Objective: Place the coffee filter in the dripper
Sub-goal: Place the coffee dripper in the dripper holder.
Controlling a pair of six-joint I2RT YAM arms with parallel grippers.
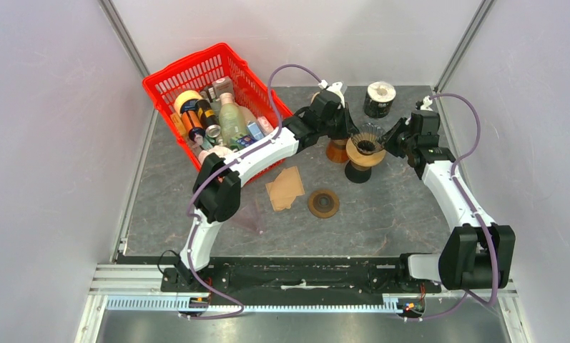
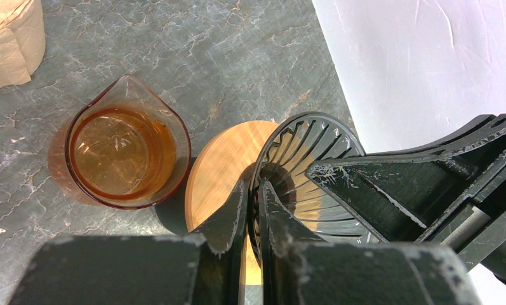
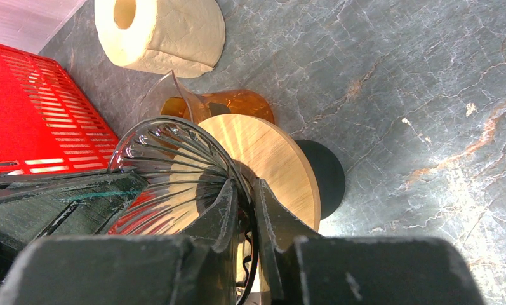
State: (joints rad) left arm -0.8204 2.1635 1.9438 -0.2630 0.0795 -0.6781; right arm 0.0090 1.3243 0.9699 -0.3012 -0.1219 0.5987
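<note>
The dripper [image 1: 366, 146], a clear ribbed glass cone in a round wooden collar on a black stand, sits at the back middle of the table. My left gripper [image 1: 350, 133] is shut on its left rim; in the left wrist view the rim [image 2: 307, 149] runs between the closed fingers of that gripper [image 2: 255, 190]. From the right, my right gripper [image 1: 391, 140] is shut on the opposite rim. The right wrist view shows the cone [image 3: 167, 159] pinched by this gripper [image 3: 245, 190]. A tan folded coffee filter [image 1: 285, 187] lies flat on the table, nearer the arm bases. Nothing sits inside the cone.
An amber glass server [image 2: 123, 155] stands just left of the dripper. A paper roll [image 3: 158, 28] lies behind it. A red basket [image 1: 189, 63] full of bottles stands at the back left. A brown disc [image 1: 324, 203] lies by the filter, and a black canister [image 1: 380, 98] stands behind the dripper.
</note>
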